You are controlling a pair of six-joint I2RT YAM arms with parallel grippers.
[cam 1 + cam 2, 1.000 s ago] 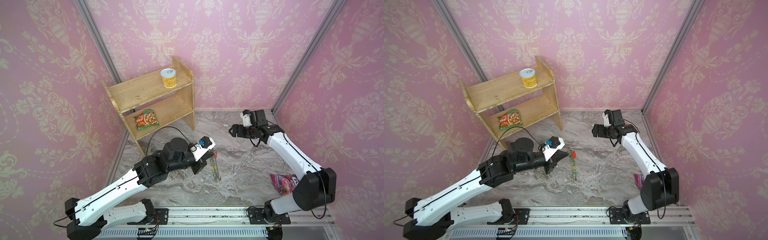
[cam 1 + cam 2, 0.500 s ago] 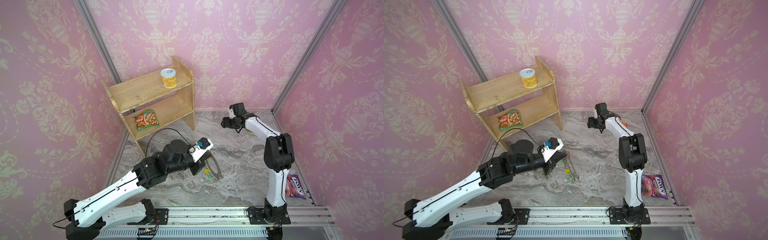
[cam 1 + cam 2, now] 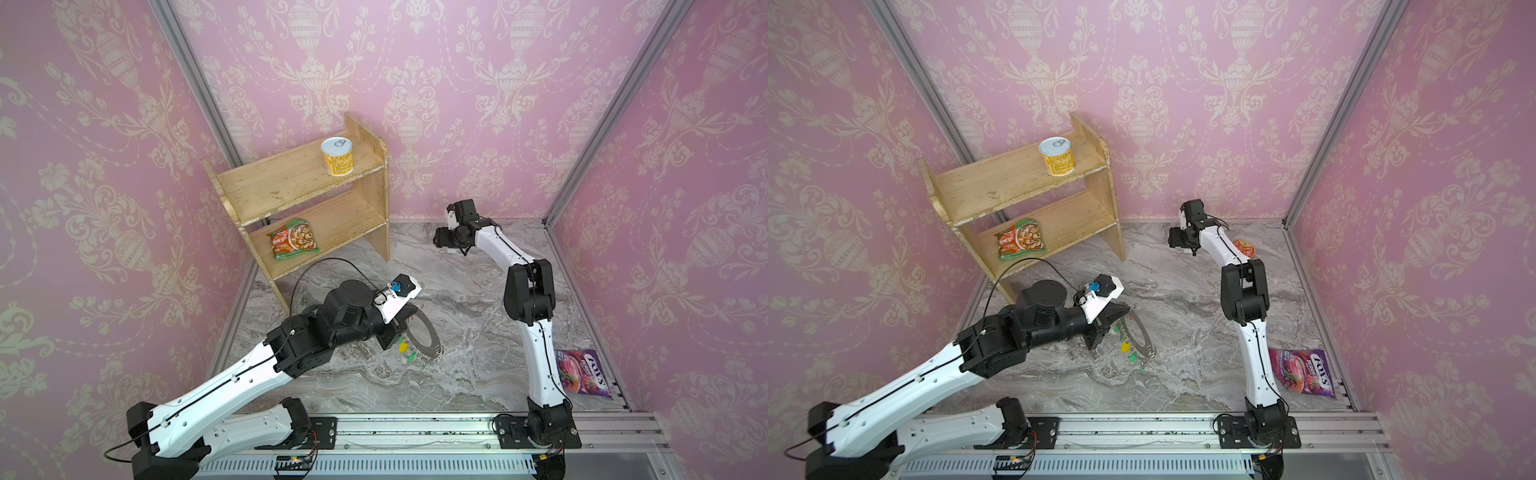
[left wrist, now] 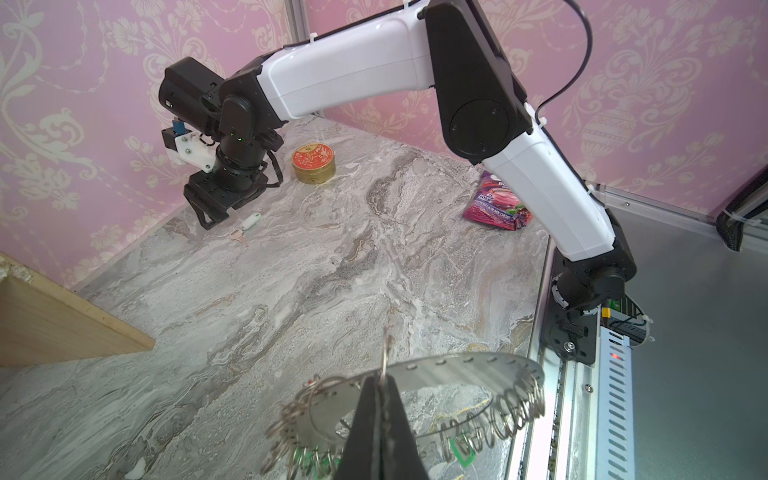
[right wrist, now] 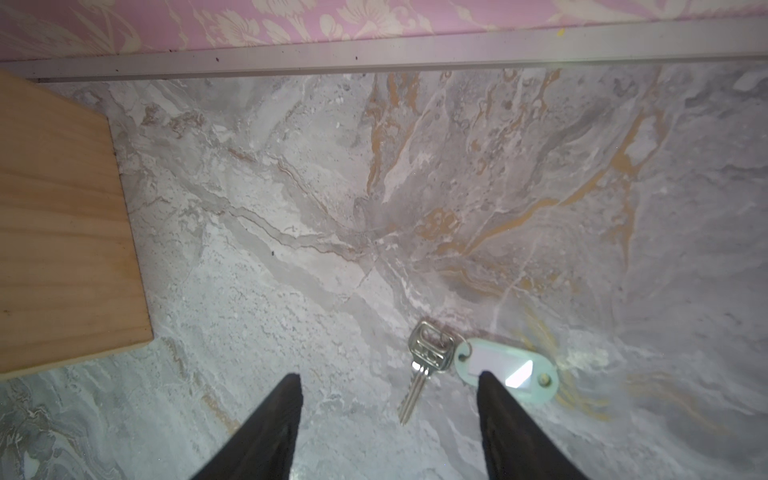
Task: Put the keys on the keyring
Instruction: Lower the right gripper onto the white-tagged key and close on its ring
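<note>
I read the left pincer (image 4: 380, 376) as clamped shut on the rim of the keyring (image 4: 457, 368). It holds the keyring off the floor near the floor's centre in both top views. One second ago the keyring hung edge-on to the top cameras. It now tilts so that its hole shows, with yellow and green tagged keys (image 3: 402, 345) dangling at its 7 o'clock edge.

The right arm has changed most. One second ago its elbow lay low toward 4 o'clock and covered part of the candy bag (image 3: 582, 374). Now the elbow stands upright and the bag shows almost whole.

The right pincer (image 5: 388, 376) has moved back, left and down to 1 o'clock near the back wall. Its jaws stand wide apart and hold nothing, above the loose key (image 5: 426, 357) and its white tag (image 5: 505, 368). The red tin (image 3: 1244, 248) lies at its 3 o'clock.
</note>
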